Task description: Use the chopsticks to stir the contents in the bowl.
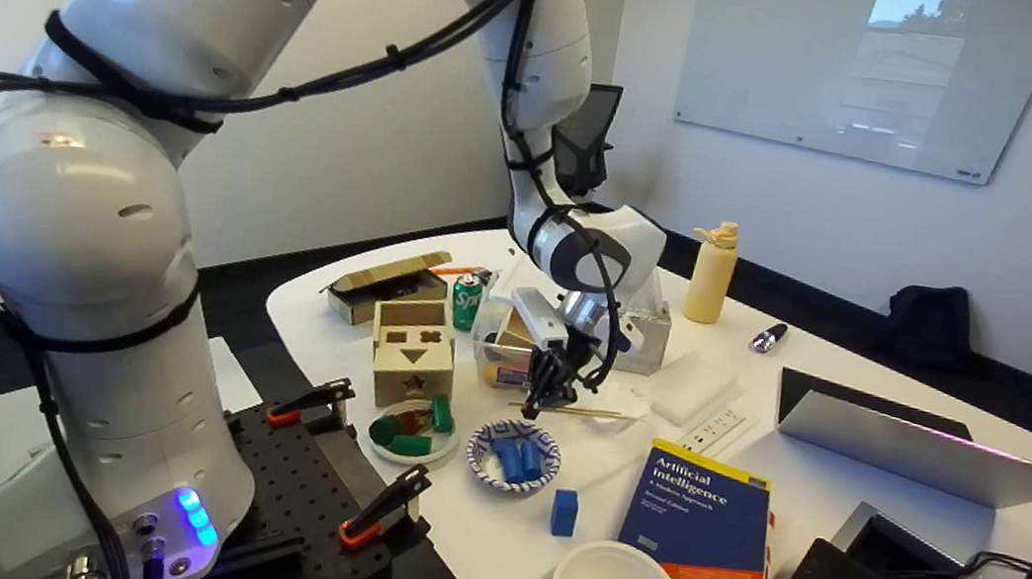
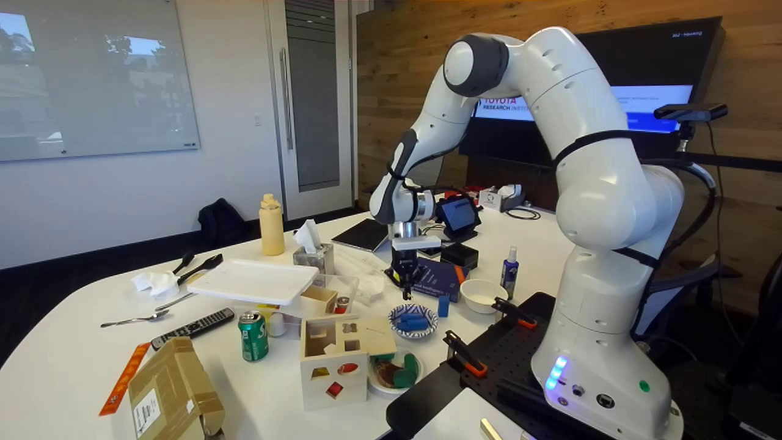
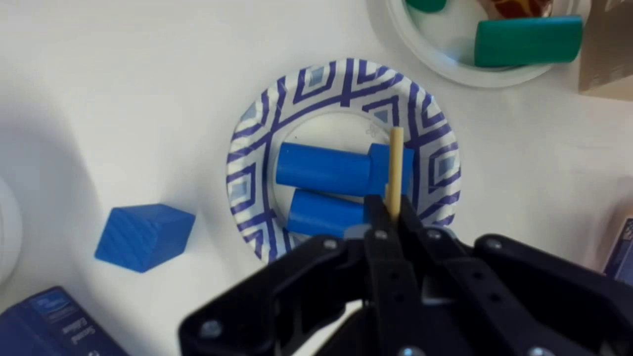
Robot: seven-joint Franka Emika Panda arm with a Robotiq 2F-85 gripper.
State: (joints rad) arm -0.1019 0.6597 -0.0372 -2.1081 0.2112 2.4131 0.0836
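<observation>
Wrist view has the hand (image 3: 390, 203) pinching the chopsticks (image 3: 396, 160) over the bowl (image 3: 329, 129), toward its right, so I'd call it pre-stir: next, dip down among the blue blocks (image 3: 322, 169).

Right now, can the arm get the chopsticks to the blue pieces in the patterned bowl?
Probably: the tool grips the chopsticks above the patterned bowl, and nothing else visible stands over the blue pieces.

Stands on a base (image 2: 602, 360) beside one edge of the tabletop (image 2: 61, 379), arches at a raised elbow (image 2: 479, 64), and hangs inward of that edge, with gripper (image 3: 393, 207) pointing downward and fingers (image 3: 383, 247) pinched together.
</observation>
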